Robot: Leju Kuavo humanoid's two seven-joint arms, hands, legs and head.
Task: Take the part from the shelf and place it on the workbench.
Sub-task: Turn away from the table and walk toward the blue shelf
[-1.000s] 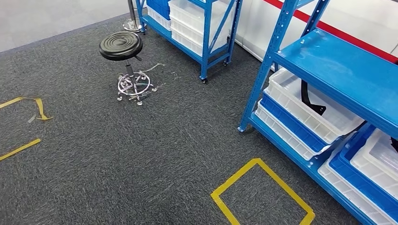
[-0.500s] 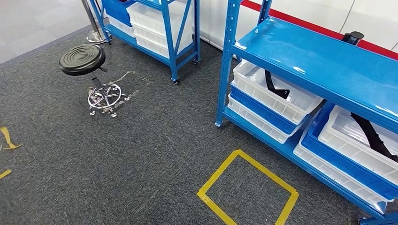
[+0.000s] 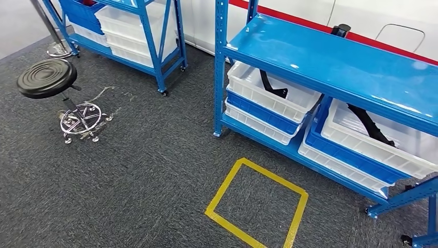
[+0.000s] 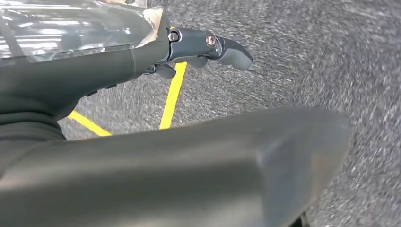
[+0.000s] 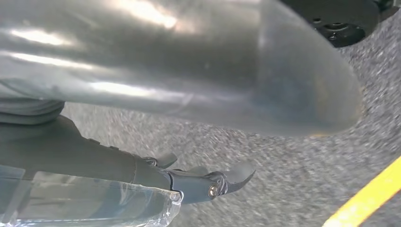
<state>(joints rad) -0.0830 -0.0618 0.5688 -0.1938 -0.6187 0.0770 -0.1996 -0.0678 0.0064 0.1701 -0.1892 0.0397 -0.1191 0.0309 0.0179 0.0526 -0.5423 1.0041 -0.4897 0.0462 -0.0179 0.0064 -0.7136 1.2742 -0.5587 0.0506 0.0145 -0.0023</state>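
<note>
I found the part (image 3: 272, 84) in the shelf's (image 3: 330, 62) lower white bin (image 3: 248, 82), ahead of me; left hand (image 4: 208, 47) and right hand (image 5: 208, 182) hung empty, fingers apart, neither nearer.

Left hand (image 4: 208, 47) empty over grey carpet (image 4: 307, 61); yellow tape (image 4: 172, 97) beneath.

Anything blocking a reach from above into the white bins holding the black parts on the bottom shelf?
Yes. The glossy blue upper shelf board overhangs both white plastic bins with the black parts; only their front edges stick out, so entry looks front-only.
</note>
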